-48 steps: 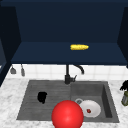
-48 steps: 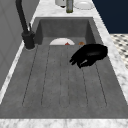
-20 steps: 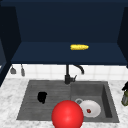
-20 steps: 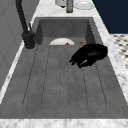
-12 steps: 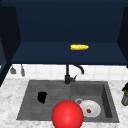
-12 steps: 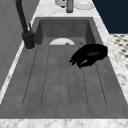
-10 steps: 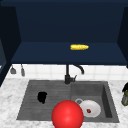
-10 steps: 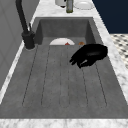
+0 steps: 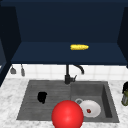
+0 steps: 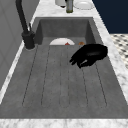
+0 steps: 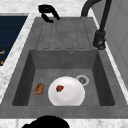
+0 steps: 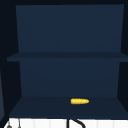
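Front view, from the left: two utensils [image 9: 17, 70] hang on the tiled wall above the marble desk [image 9: 10, 100]. Next comes the ribbed draining board [image 9: 35, 110], and over it hovers the left hand [image 9: 42, 97], a small dark shape clear of the desk's edge. Seen from the left side, this hand [image 10: 90, 54] floats above the board's right-hand part, near the basin's edge, its fingers [image 10: 76, 59] loosely spread and slightly bent, closed on nothing. In the right side view it shows at the far end of the board [image 11: 47, 10]. The black faucet [image 9: 68, 75] stands at the middle of the sink's back rim. A large red ball [image 9: 67, 115] sits at the front of the sink, covering part of its near rim. Just right of it, in the basin [image 9: 105, 97], lies a white plate [image 9: 90, 109] with a small red bit [image 11: 59, 88] on it; the drain [image 11: 82, 79] is just beside the plate, and a brown lump [image 11: 39, 88] lies on the basin floor on the plate's other side. On the cabinet shelf [image 9: 37, 53] above, right of centre, rests a yellow corn cob [image 9: 79, 47]. At the far right edge, over the desk, a dark shape is the right hand [image 9: 125, 87]; whether its fingers are spread or curled cannot be told.
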Controlling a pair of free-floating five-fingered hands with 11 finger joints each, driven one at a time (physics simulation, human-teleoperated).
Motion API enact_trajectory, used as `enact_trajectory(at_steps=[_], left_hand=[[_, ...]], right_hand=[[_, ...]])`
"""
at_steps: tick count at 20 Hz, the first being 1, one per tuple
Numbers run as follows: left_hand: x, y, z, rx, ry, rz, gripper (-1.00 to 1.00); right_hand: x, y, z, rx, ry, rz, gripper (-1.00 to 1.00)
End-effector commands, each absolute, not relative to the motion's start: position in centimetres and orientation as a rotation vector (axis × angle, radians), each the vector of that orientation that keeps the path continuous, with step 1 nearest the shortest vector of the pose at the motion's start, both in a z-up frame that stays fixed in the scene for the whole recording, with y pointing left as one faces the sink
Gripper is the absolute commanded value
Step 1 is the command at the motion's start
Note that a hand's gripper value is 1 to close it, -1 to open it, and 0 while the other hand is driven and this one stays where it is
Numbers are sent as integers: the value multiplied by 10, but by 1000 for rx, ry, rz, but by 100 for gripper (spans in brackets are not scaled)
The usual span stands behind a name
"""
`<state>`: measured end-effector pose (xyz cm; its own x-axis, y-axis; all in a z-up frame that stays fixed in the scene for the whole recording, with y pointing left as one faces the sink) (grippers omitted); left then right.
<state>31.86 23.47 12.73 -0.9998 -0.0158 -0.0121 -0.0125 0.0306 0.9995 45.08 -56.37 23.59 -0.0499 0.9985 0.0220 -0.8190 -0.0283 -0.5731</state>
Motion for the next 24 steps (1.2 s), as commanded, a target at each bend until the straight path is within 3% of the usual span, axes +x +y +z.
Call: enact_trajectory(at_steps=[1, 24], left_hand=[[319, 235, 127, 31, -2253, -2185, 0], [319, 235, 127, 31, -2253, -2185, 0]], right_hand=[[451, -564, 239, -530, -538, 1525, 100], [412, -479, 350, -810, -691, 1431, 100]])
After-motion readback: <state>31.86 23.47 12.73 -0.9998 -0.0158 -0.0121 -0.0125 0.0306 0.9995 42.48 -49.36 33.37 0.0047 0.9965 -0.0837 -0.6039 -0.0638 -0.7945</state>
